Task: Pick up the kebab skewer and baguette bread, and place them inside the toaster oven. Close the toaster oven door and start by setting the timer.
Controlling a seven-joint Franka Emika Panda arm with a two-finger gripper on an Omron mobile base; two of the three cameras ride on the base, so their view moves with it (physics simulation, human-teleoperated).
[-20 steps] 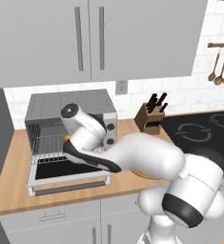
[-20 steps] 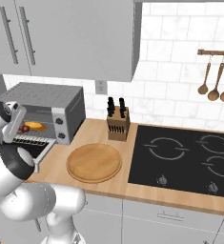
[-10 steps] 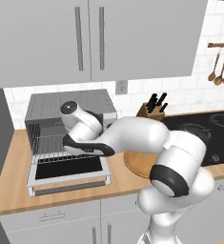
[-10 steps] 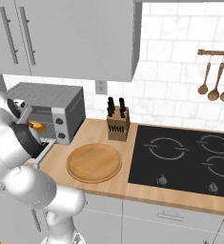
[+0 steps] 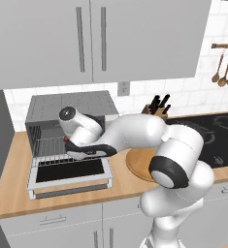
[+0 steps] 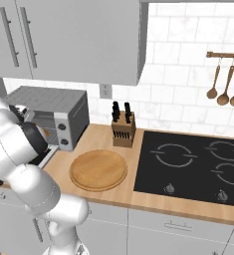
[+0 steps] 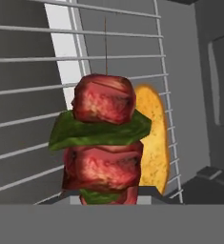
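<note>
- Skewer [image 7: 104, 143] is held clamped in the hand [image 5: 67, 141], inside the oven [image 5: 69, 107] above the rack [image 7: 27, 119].
- Bread [image 7: 154, 138] is seen lying on the rack, just behind the skewer.
- Door [image 5: 69, 173] is lowered flat over the tabletop [image 5: 11, 191].

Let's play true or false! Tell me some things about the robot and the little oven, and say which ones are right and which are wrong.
1. The toaster oven door is hanging open. True.
2. The claw is shut on the kebab skewer. True.
3. The baguette bread is on the round wooden plate. False: it lies on the wire rack inside the toaster oven, behind the skewer.
4. The skewer has only meat on it. False: green pieces sit between the red chunks.
5. A knife block stands between the oven and the stove. True.
</note>
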